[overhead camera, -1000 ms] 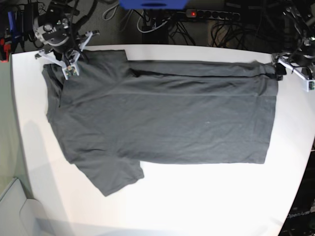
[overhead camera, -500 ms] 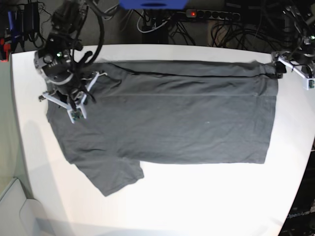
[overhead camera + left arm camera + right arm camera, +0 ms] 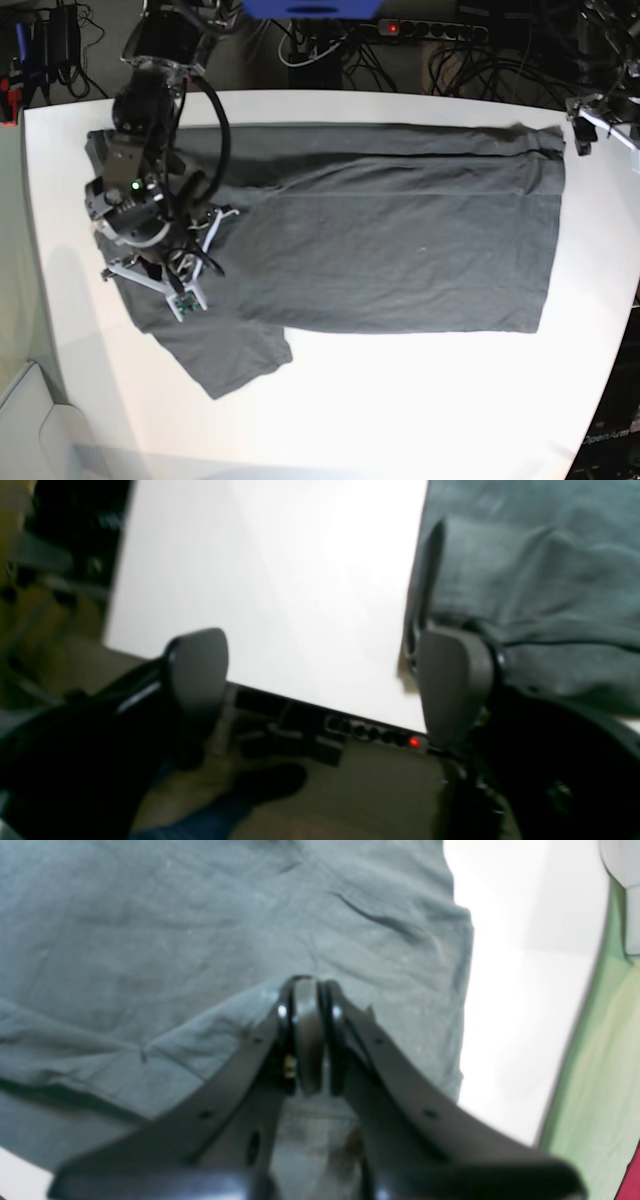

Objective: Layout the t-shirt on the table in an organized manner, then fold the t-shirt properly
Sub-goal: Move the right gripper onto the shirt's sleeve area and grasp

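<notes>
The dark grey t-shirt (image 3: 380, 240) lies spread across the white table (image 3: 420, 410), its length running side to side in the base view, the hem toward that view's right and the shoulders toward its left. One short sleeve (image 3: 225, 360) sticks out toward the near edge; along the far edge a long strip of cloth is folded over onto the body, leaving a dark crease line. The right gripper (image 3: 309, 1037) sits over the shoulder end of the shirt, its black fingers (image 3: 240, 1065) pressed together, and from the wrist view a ridge of grey fabric rises right up to the tips, though I cannot tell for sure whether cloth is pinched between them. Its arm (image 3: 150, 150) reaches down from the far side over the collar area. The left gripper (image 3: 320, 680) is off at the far corner by the hem, its two grey pads (image 3: 452, 680) standing wide apart with nothing between them, hanging above the table just beside the shirt's corner. Behind the table a power strip (image 3: 430, 30) with a red light lies among tangled cables (image 3: 480, 65).
</notes>
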`<state>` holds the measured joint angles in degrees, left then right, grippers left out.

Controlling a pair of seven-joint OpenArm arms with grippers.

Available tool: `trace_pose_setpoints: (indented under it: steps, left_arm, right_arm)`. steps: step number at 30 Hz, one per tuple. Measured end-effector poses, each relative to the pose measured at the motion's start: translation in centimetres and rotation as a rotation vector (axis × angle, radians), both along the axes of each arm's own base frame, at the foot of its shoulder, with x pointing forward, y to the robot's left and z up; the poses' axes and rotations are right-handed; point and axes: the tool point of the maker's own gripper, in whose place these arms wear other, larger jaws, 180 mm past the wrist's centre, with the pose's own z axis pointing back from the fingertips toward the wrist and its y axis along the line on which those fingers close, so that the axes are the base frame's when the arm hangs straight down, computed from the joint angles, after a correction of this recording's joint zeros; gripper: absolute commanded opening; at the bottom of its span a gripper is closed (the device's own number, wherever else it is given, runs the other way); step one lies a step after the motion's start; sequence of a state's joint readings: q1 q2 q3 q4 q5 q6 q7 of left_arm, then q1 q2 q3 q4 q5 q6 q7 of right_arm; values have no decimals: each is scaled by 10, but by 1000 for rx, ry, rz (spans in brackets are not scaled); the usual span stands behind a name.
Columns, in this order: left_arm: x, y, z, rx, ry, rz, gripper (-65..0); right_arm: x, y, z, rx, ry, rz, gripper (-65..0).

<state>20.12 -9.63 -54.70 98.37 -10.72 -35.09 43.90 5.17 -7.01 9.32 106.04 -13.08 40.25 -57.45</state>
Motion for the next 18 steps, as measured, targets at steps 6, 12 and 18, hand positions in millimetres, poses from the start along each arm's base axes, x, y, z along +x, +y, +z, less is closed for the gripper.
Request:
trace_pose_setpoints:
  steps: [6,12,18]
  left_arm:
    - [-17,-3,4,16,15,-22,-74]
    - [-20,2,8,26,7,-3,-74]
    - [-17,1,14,37,-7,-9,-74]
  right_arm:
    - [18,-9,-11,-16,36,6,-650]
    - [26,-9,-14,-8,49,10,-650]
    - [24,-4,-31,11,92,22,-639]
